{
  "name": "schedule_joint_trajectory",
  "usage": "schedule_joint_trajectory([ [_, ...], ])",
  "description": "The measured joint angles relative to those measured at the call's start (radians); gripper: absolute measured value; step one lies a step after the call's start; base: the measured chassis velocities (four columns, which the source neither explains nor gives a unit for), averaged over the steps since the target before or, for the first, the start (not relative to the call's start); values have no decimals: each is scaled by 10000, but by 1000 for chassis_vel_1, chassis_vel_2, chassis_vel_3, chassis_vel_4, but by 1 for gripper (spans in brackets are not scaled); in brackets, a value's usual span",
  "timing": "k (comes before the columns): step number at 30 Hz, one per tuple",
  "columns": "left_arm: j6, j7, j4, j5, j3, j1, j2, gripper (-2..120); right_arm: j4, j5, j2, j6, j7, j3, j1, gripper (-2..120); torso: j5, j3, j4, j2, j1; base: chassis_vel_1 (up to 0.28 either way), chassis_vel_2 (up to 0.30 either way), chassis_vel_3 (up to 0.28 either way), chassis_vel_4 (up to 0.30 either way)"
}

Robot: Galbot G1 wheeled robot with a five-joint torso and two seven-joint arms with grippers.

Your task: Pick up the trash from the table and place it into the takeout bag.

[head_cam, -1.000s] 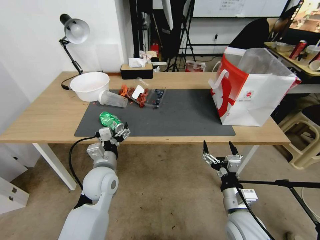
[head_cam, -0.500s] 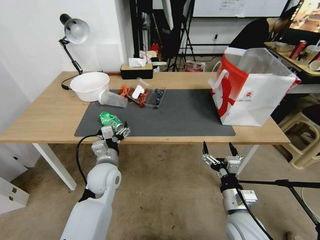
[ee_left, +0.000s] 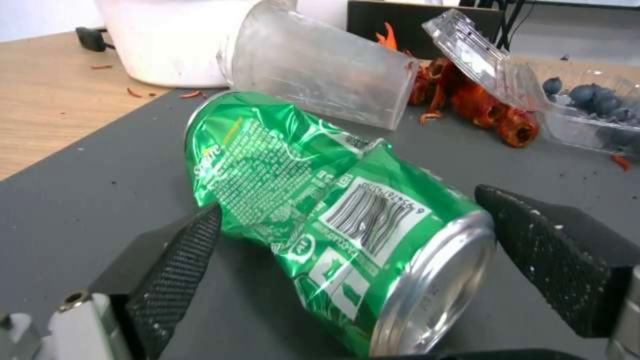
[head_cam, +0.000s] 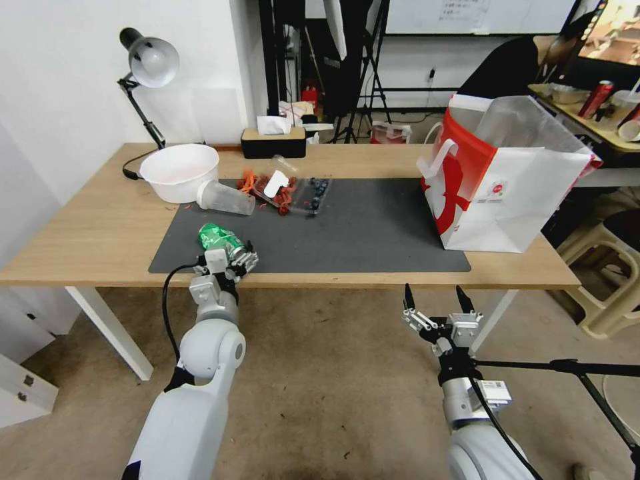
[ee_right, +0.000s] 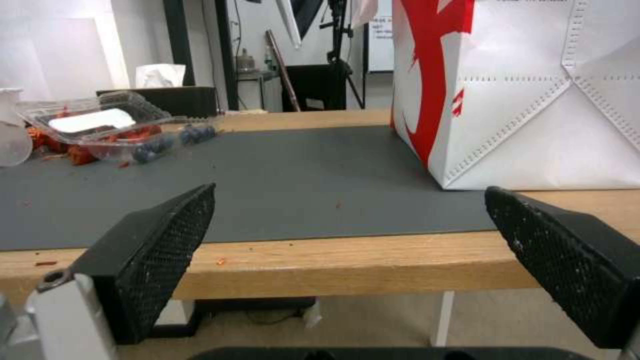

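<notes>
Left gripper (head_cam: 235,257): at the table's near edge, jaws spread wide on either side of the can, one pad (ee_left: 177,260) just beside its dented wall, the other clear of the silver end.
Can (ee_left: 320,215): dented, green, lying on its side on the mat's near left corner.
Right gripper (head_cam: 433,308): parked below the table's front edge, fingers apart, nothing between them.
Cup (head_cam: 225,197): clear plastic, tipped over on the mat just behind the can, resting against a white bowl (head_cam: 179,171).
Clamshell (head_cam: 308,192): open clear box with blueberries, beside red food scraps.
Bag (head_cam: 513,187): white and red, upright on the mat's right end, well apart from the can.
Table (head_cam: 100,227): light wood, under a grey mat (head_cam: 360,230).
</notes>
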Motion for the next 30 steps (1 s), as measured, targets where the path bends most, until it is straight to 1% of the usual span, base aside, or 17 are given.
schedule_joint_trajectory([
  [3,169,-26,3,18,39,1,32,86,-13,-5,7,1,15,17,2,100,0,0,0,0,0,0,0,0,0],
  [4,169,-26,3,18,39,1,32,86,-13,-5,7,1,15,17,2,100,0,0,0,0,0,0,0,0,0],
  [5,215,-35,-19,33,56,24,37,79,-21,-6,13,3,18,19,7,100,1,0,0,0,0,0,0,0,0],
  [6,240,-44,-34,46,63,44,37,76,-32,-8,21,6,22,20,12,100,1,0,0,0,0,0,0,0,0],
  [7,285,-55,-43,57,66,58,35,70,-47,-13,33,10,23,20,17,100,2,0,0,2,0,0,0,0,0],
  [8,285,-55,-43,57,66,58,35,70,-47,-13,33,10,23,20,17,100,2,0,0,2,0,0,0,0,0],
  [10,296,-67,-46,70,67,74,38,61,-61,-20,52,15,27,13,26,100,3,0,0,3,0,0,0,0,0],
  [12,303,-78,-64,86,57,89,71,55,-72,-30,69,20,28,2,26,100,3,-1,0,3,-1,0,0,0,0],
  [13,303,-78,-64,86,57,89,71,55,-72,-30,69,20,28,2,26,100,3,-1,0,3,-1,0,0,0,0],
  [16,302,-87,-106,87,21,139,129,47,-99,-53,77,33,34,-8,26,100,2,-1,-1,3,-1,0,0,0,0],
  [20,281,-67,-146,100,1,203,156,47,-104,-59,80,37,39,-24,38,100,2,-1,-3,3,0,0,0,0,0],
  [23,103,71,-136,189,-13,252,180,47,-110,-60,82,39,41,-33,44,100,1,0,0,3,-1,0,0,0,0],
  [25,-373,471,-41,361,-41,303,236,47,-113,-61,87,42,43,-40,45,100,-4,2,4,1,0,0,0,0,0],
  [26,-373,471,-41,361,-41,303,236,47,-113,-61,87,42,43,-40,45,100,-4,2,4,1,0,0,0,0,0],
  [28,-987,993,42,466,-52,320,353,47,-125,-62,97,53,44,-41,45,100,-7,2,1,-1,1,0,0,0,0],
  [29,-1344,1319,62,505,-69,319,422,47,-130,-62,101,59,45,-40,44,100,-1,2,0,-1,0,0,0,0,0],
  [30,-1344,1319,62,505,-69,319,422,47,-130,-62,101,59,45,-40,44,100,-1,2,0,-1,0,0,0,0,0],
])
